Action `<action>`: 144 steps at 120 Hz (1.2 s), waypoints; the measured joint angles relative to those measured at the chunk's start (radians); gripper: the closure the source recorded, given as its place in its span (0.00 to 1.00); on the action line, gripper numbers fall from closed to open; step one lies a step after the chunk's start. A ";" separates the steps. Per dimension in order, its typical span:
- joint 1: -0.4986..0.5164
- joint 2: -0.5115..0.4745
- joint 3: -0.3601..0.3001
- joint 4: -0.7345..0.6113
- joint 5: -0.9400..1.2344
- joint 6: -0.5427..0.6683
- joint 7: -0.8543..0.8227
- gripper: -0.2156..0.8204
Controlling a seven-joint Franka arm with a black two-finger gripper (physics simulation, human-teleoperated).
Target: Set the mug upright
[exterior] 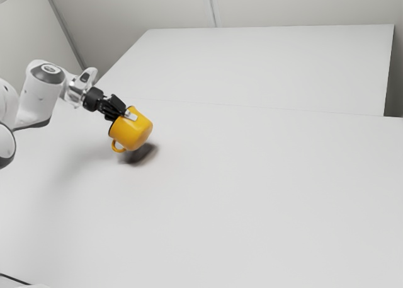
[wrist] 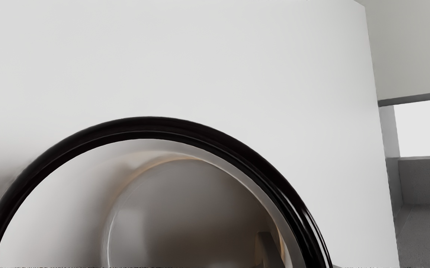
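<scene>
The gripper point(exterior: 130, 115) is at the upper side of the yellow mug point(exterior: 133, 134) in the exterior view, shut on the mug's wall near the rim. The mug is tilted over, its mouth facing back toward the hand, its base toward the exterior view's right and its handle low. A dark shadow lies under it on the table. Looking into the mug point(wrist: 155, 124), the wrist view shows its black rim and pale inside. There the gripper point(wrist: 299, 257) straddles the wall, one finger inside the mug and a sliver of the other outside.
A wide white table point(exterior: 252, 193) extends under and around the mug. Another white surface point(exterior: 271, 67) adjoins it at the back, below pale walls. The wrist view includes the table's edge and a grey recess point(wrist: 423, 182) beyond it.
</scene>
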 joint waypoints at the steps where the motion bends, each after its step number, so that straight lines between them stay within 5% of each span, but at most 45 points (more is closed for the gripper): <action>1: -0.001 -0.007 -0.001 -0.001 0.003 0.000 0.000 0.94; 58: -0.211 -0.327 -0.006 -0.207 0.444 0.029 -0.053 0.96; 114: -0.480 -0.599 0.070 -0.505 0.594 0.128 -0.198 0.96; 144: -0.503 -0.673 0.053 -0.663 0.618 0.257 -0.285 0.96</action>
